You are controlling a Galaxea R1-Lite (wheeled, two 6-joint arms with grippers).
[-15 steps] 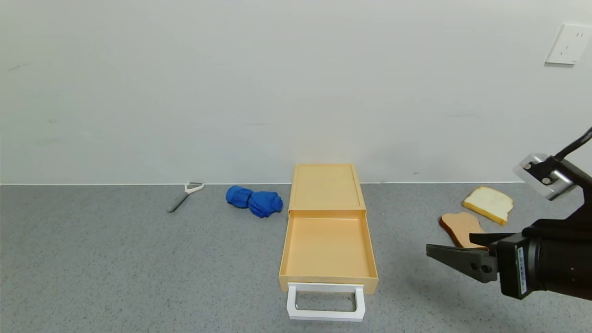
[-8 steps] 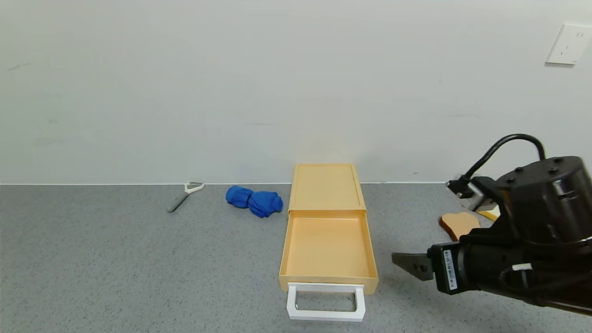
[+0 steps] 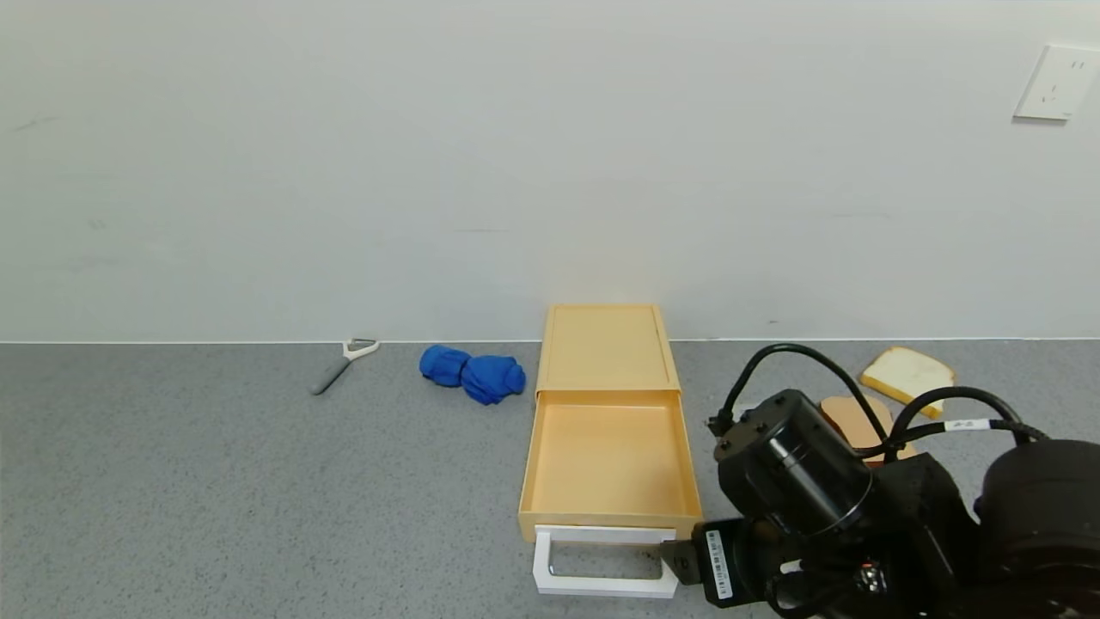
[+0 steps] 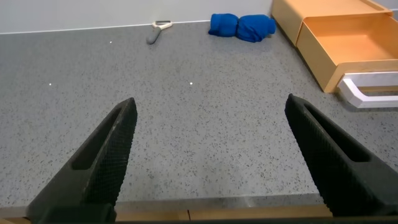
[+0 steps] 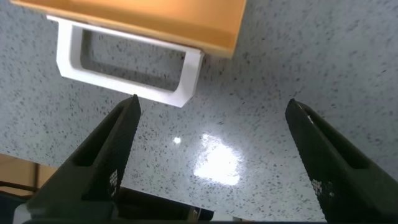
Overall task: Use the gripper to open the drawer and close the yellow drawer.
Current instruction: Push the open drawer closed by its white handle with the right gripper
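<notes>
The pale yellow drawer box [image 3: 606, 348] stands at the back middle of the grey counter. Its shallow tray [image 3: 610, 523] is slid out toward me, empty, with the white loop handle [image 3: 601, 586] at its near end. My right gripper [image 3: 683, 560] is open, low over the counter, just right of the handle's right end and apart from it. In the right wrist view the handle [image 5: 124, 84] lies beyond the open gripper [image 5: 211, 106], off to one side. My left gripper [image 4: 210, 102] is open and empty in front of the counter's near edge, far left of the drawer [image 4: 348, 43].
A blue cloth [image 3: 473, 374] lies just left of the drawer box and a peeler [image 3: 342, 361] farther left. Two bread slices [image 3: 908, 376] [image 3: 851, 417] lie at the back right, behind my right arm. The wall runs close behind the drawer.
My right arm has swung left and down from the right side to the handle's right end. The drawer tray has not moved.
</notes>
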